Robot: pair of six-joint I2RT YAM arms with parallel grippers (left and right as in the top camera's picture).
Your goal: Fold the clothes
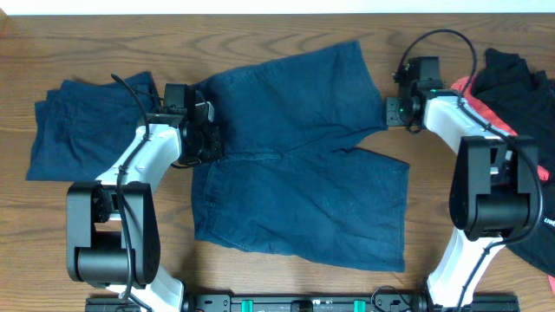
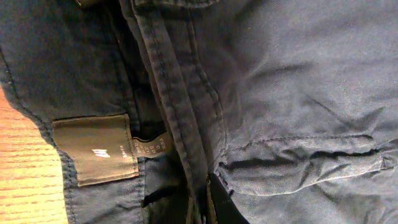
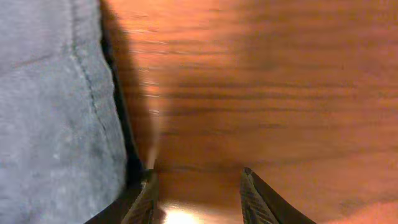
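- Navy shorts (image 1: 295, 165) lie spread flat mid tabletop (image 1: 52, 225), waistband (image 1: 196, 199) toward the left arm and both legs fanned toward the right arm. Prob. laid out this way so a fold can go across them.
- The left hand (image 1: 204, 134) sits over the waistband end. The right hand (image 1: 390, 113) is at the hem (image 1: 375, 95) of the far leg. One arm per end reads as setup for a two-arm lift/fold, imo.
- Right hand: fingers (image 3: 146, 199) are apart w/ only bare wood between them, nothing held. One finger is right at the cloth edge, the other out on wood, so it isn't straddling the hem. My read: it needs to shift onto the cloth before closing.
- Left hand: fingers are closed. In overhead the wrist body covers the tips. Its own cam is filled w/ fabric, plus a dark sliver at the bottom edge that may be a finger.
- Left wrist cam shows what overhead can't: the inside of the waist w/ a brown label (image 2: 96, 149), a size tag (image 2: 149, 149) and a stitched band running down the frame. So that hand is very close over the cloth.
- Overhead shows what the wrist cams can't: the whole layout, plus a folded navy piece (image 1: 82, 126) on the left side and a black and coral-red heap (image 1: 520, 87) on the right — looks like done stack vs. to-do pile.
- Judgement: early on this garment, no fold in it yet.
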